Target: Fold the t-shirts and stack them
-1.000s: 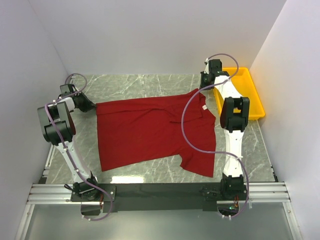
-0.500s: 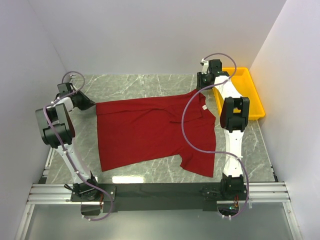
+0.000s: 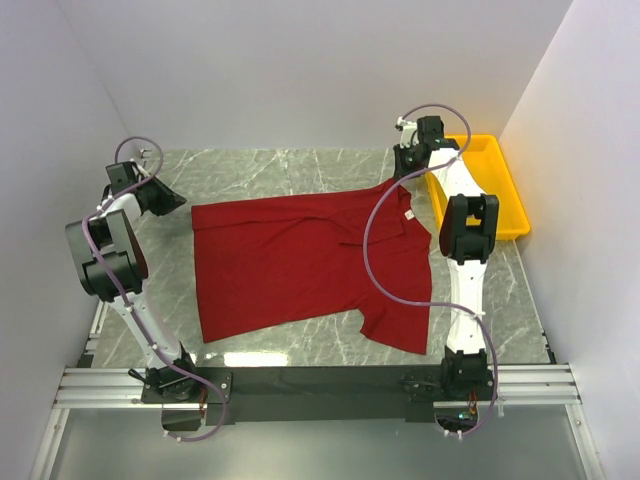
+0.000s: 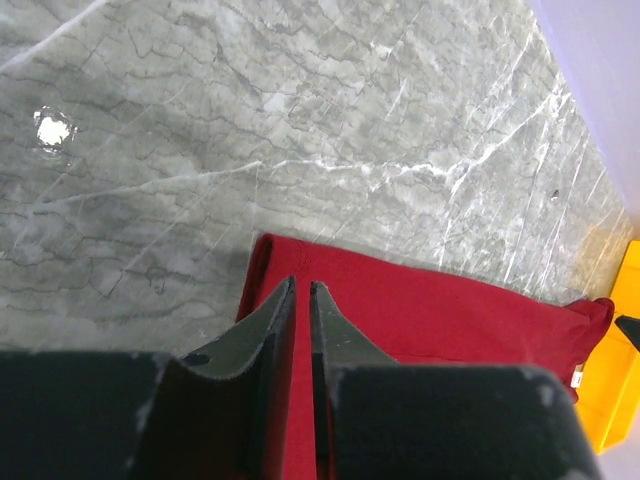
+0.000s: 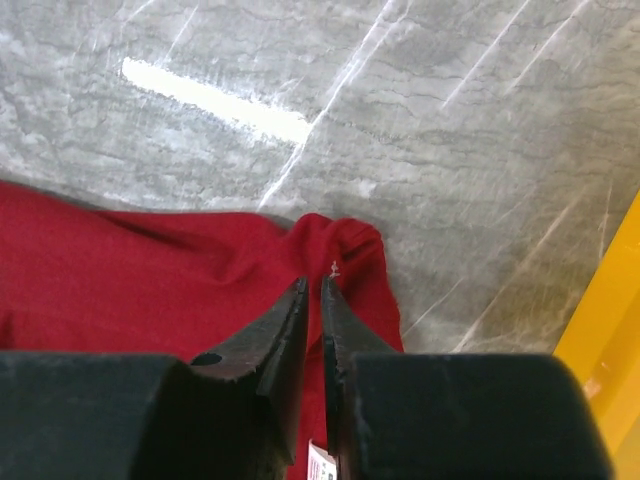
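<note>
The t-shirt (image 3: pixel 300 260) lies spread on the marble surface (image 3: pixel 290 165), its far side folded over. Beyond its far corners, the left hand (image 4: pixel 301 290) and right hand (image 5: pixel 311 285) hover nearly closed, holding nothing. Likely regrasping: next, each must pinch a far corner for folding.

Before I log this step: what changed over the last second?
The left arm backed off the t-shirt. The left gripper withdrew toward the left wall from the hem corner; the right gripper shifted slightly by the far shoulder. Neither holds cloth. The shirt and yellow tray stayed put.
</note>
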Controlling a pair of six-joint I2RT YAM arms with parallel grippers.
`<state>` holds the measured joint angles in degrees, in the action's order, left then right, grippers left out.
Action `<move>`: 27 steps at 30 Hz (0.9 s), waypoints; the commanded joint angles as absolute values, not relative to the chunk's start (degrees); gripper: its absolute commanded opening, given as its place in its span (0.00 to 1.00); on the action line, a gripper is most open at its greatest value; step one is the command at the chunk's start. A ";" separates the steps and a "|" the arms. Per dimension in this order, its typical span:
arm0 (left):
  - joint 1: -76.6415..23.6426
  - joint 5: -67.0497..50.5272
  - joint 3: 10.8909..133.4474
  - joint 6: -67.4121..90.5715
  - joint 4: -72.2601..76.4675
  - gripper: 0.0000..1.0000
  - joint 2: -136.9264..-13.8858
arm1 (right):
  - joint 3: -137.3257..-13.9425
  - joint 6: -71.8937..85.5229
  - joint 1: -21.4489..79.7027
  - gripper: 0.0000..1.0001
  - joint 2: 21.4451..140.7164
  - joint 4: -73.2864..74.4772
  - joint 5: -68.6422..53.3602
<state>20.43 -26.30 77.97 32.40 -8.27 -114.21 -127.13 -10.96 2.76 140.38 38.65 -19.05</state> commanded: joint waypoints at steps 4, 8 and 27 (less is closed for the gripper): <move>20.74 -28.13 76.82 32.25 -6.59 0.25 -110.83 | -130.87 -9.32 3.52 0.22 142.21 39.03 -16.88; 20.83 -28.47 77.08 33.04 -5.89 0.33 -111.27 | -131.57 -8.70 3.69 0.25 142.82 38.76 -17.14; 18.99 -28.56 72.43 33.93 -3.43 0.39 -111.10 | -130.79 -3.35 3.96 0.00 141.95 33.67 -10.74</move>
